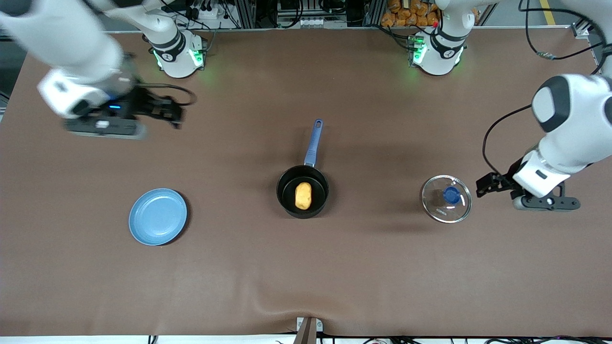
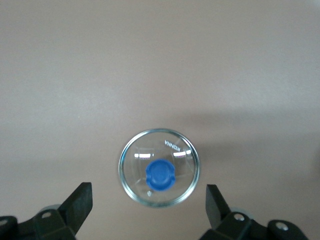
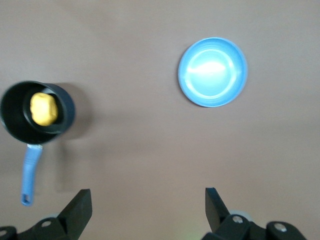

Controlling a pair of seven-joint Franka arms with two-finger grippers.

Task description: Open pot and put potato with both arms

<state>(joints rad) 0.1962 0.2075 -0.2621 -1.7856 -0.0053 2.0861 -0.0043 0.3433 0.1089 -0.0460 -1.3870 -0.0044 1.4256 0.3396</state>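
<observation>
The right gripper [image 1: 177, 114] hangs wide open and empty over bare table, with the blue plate [image 1: 158, 216] nearer the camera. At mid-table the potato [image 1: 303, 196] lies in the uncovered pot [image 1: 302, 191]. The glass lid [image 1: 446, 198], its printed lettering unreadable, lies toward the left arm's end, just beside the wide-open, empty left gripper [image 1: 484, 185].

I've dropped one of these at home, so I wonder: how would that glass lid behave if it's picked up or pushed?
The lid looks like clear glass, so probably fragile and fairly heavy for its size. It lies flat on the table, knob up, so a push would likely slide it, not tip it. The smooth rim looks slippery; the knob seems the safer hold.
</observation>
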